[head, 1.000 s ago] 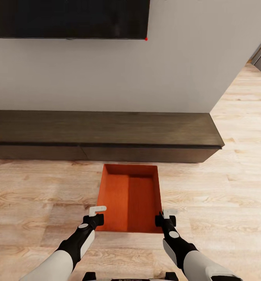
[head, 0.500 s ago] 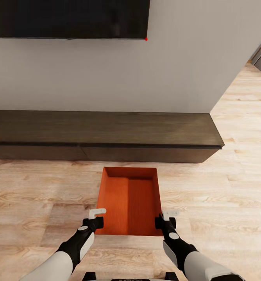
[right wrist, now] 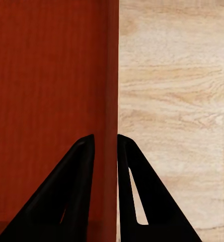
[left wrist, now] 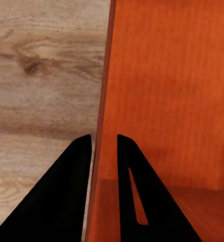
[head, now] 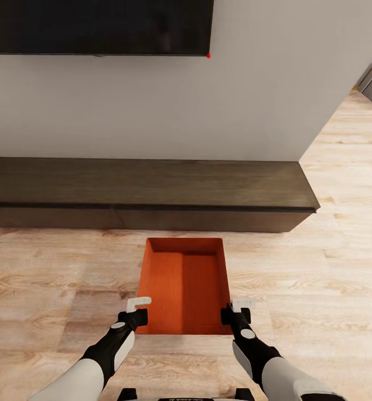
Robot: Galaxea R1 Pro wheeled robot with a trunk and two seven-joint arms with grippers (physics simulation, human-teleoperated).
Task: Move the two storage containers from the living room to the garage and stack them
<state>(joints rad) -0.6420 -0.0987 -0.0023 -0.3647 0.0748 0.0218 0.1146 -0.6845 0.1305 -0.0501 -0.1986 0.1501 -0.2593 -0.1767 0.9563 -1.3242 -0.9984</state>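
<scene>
Straddling container (head: 183,284) walls, contact unclear

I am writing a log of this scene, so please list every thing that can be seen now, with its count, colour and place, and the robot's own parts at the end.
storage container: one, orange-red, open, on the wood floor before the bench, between both grippers
bench: one, dark brown, long and low, along the wall
TV: one, black, on the wall above the bench
wall: pale grey, behind the bench
wood floor: light planks, around the container
left gripper: one, black fingers astride the container's left wall
right gripper: one, black fingers astride its right wall
</scene>
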